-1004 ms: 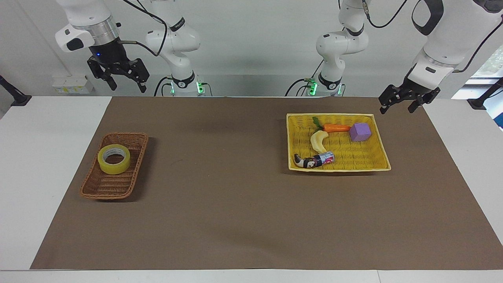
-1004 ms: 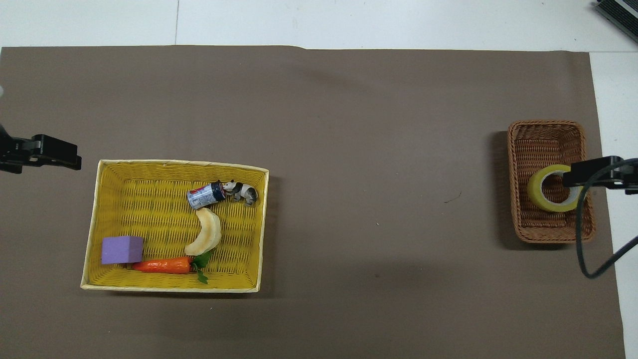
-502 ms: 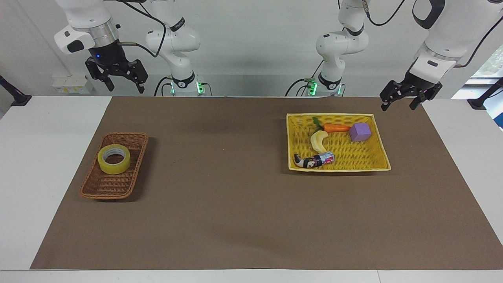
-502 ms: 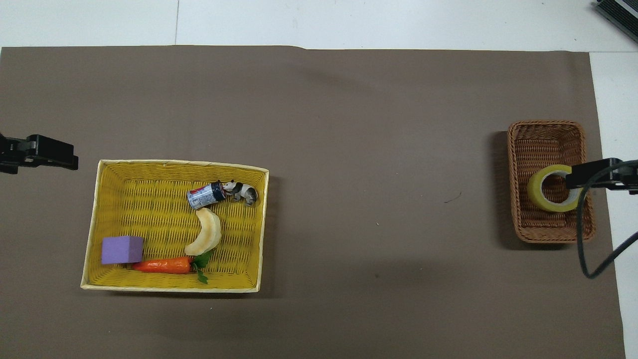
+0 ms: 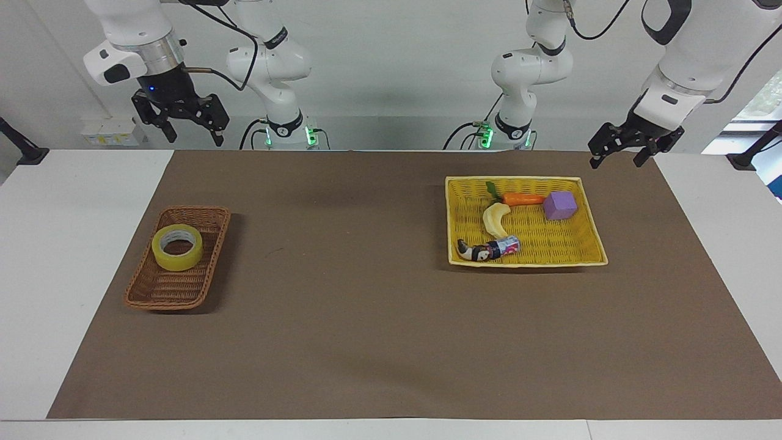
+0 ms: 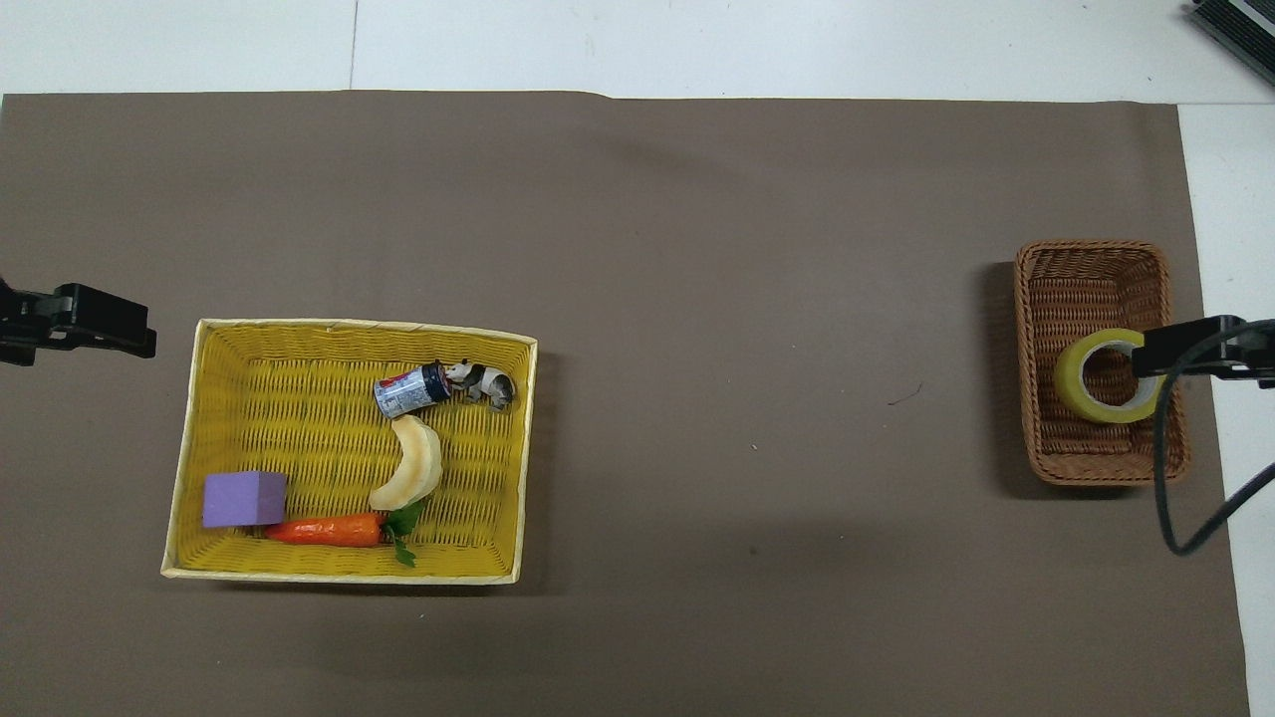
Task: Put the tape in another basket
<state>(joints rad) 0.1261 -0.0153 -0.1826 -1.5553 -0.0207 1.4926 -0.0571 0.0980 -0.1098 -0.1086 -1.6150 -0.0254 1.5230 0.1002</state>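
Observation:
The tape (image 5: 177,247) is a yellow roll with a white core. It lies flat in the brown wicker basket (image 5: 160,293) at the right arm's end of the table, and shows in the overhead view too (image 6: 1096,376). My right gripper (image 5: 192,134) is open and empty, high in the air near the table's edge by the robots, well above the basket. In the overhead view its tip (image 6: 1180,349) overlaps the tape. My left gripper (image 5: 616,161) is open and empty, raised beside the yellow tray's corner nearest the robots.
The flat yellow woven tray (image 5: 586,244) lies at the left arm's end. It holds a purple cube (image 5: 560,205), a carrot (image 5: 522,198), a banana (image 5: 496,220), a small can (image 5: 506,247) and a toy figure. A brown mat covers the table.
Both grippers have stayed almost still. The tape and both baskets have not moved.

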